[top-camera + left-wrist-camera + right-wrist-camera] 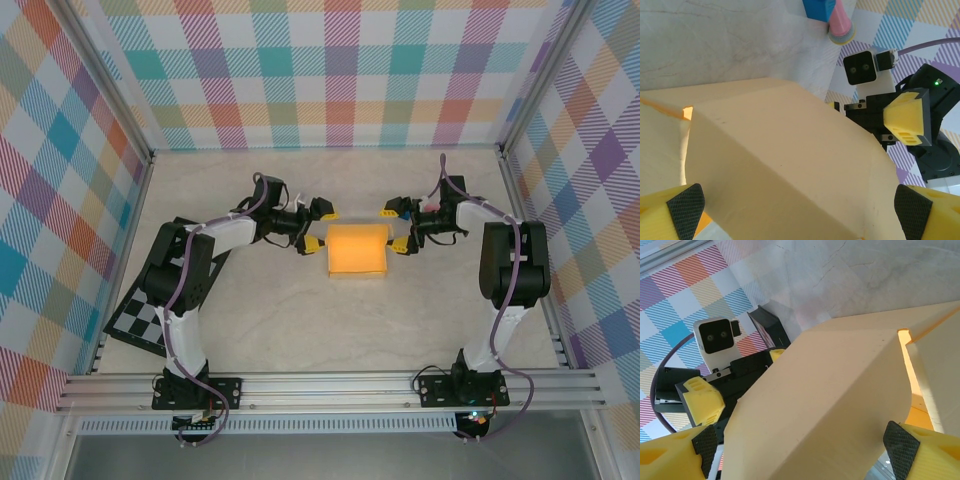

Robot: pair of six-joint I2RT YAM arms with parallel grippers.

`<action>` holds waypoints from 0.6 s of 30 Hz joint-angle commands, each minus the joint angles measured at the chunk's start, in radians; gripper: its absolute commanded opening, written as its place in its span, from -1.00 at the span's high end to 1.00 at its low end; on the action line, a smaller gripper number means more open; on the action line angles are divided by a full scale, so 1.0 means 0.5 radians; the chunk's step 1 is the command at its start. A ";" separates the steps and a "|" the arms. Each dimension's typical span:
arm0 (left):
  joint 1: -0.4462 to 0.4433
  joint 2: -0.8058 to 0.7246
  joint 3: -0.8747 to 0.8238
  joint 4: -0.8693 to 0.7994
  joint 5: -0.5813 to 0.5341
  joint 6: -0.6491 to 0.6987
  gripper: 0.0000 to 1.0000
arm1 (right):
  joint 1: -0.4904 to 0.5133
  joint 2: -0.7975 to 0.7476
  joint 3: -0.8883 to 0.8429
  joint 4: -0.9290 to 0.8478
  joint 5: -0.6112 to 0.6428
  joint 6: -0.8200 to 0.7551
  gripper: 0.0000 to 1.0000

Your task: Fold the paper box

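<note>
Partly cropped — paper box (790,165), wrist views | right claw (802,447) tips cut off

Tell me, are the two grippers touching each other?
Apart. The top view shows the paper box between the left gripper and the right gripper, which face each other at opposite ends of the paper box.

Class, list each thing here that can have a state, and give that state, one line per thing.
paper box: partly folded, panels bent at creases, between both claws.
left claw: open, box panel between its fingers.
right claw: open, box panel between its fingers.
checkered board: lying flat.
</note>
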 commanded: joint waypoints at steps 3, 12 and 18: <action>-0.034 -0.079 0.072 -0.071 0.046 0.048 -1.00 | 0.020 0.014 -0.003 0.001 -0.055 -0.016 -0.74; -0.083 -0.001 0.165 0.086 0.031 -0.057 -1.00 | 0.029 0.025 0.036 -0.046 -0.047 -0.044 -0.59; -0.133 0.024 0.080 0.100 0.013 -0.022 -1.00 | 0.029 0.033 0.031 -0.107 -0.019 -0.117 -0.44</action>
